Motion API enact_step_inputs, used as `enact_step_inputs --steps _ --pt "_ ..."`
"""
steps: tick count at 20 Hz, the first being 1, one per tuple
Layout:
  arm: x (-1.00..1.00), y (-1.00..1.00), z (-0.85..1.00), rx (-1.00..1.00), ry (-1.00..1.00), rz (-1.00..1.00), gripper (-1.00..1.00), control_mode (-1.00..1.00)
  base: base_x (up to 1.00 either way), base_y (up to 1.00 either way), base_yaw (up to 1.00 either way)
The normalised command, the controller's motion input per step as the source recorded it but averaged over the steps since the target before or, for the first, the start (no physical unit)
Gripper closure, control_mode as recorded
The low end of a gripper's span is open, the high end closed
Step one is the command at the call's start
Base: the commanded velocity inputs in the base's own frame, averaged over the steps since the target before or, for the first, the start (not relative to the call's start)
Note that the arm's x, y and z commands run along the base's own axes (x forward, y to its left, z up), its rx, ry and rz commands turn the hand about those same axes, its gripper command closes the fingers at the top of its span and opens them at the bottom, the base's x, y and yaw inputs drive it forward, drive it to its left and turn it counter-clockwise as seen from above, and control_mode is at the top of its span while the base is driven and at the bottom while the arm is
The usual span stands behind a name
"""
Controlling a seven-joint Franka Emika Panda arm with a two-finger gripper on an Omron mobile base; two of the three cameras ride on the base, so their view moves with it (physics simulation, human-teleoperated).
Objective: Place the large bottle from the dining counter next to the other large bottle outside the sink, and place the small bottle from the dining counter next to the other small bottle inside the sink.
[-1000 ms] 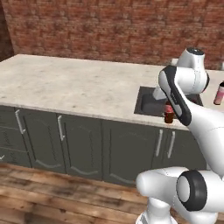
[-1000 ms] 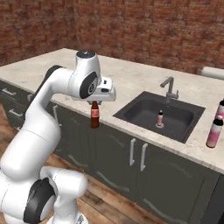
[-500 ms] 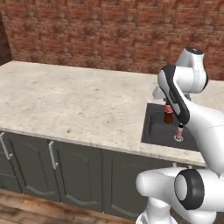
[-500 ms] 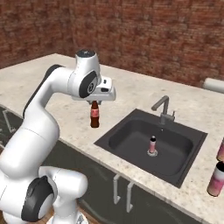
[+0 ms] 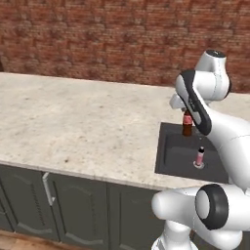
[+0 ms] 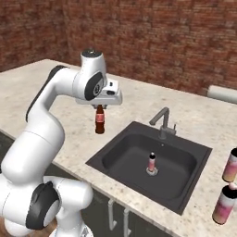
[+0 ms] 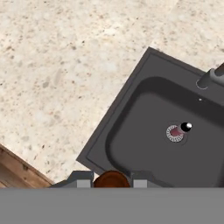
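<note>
Base has driven closer since the earlier frame: the sink (image 6: 187, 201) now sits larger and nearer in both base views. End effector (image 6: 99, 106) clenched on the neck of the small bottle (image 6: 99, 121), held upright above the counter (image 6: 60, 152) just beside the sink's near-left rim. Other small bottle (image 6: 151, 163) upright at the drain, faucet (image 6: 162, 122) behind. Two large bottles (image 6: 224, 205) near the counter's right edge.

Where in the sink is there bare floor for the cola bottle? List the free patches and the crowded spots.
Free: the sink floor all around the pale small bottle, which stands at the drain, widest toward the near-left wall. Crowded: the counter right of the sink, where two tall pink bottles stand, and the faucet side behind. The tool holds the cola bottle.
</note>
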Motion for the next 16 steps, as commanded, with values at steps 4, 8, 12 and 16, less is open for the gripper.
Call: enact_step_inputs --steps 4,8,12,16 --pt "0.0 0.0 0.0 0.0 0.0 0.0 1.0 1.0 0.0 0.02 -0.25" --pt "0.0 0.0 0.0 0.0 0.0 0.0 1.0 1.0 0.0 0.02 -0.25" --pt "0.0 0.0 0.0 0.0 0.0 0.0 1.0 1.0 0.0 0.02 -0.25" --pt "0.0 0.0 0.0 0.0 0.0 0.0 1.0 1.0 0.0 0.02 -0.25"
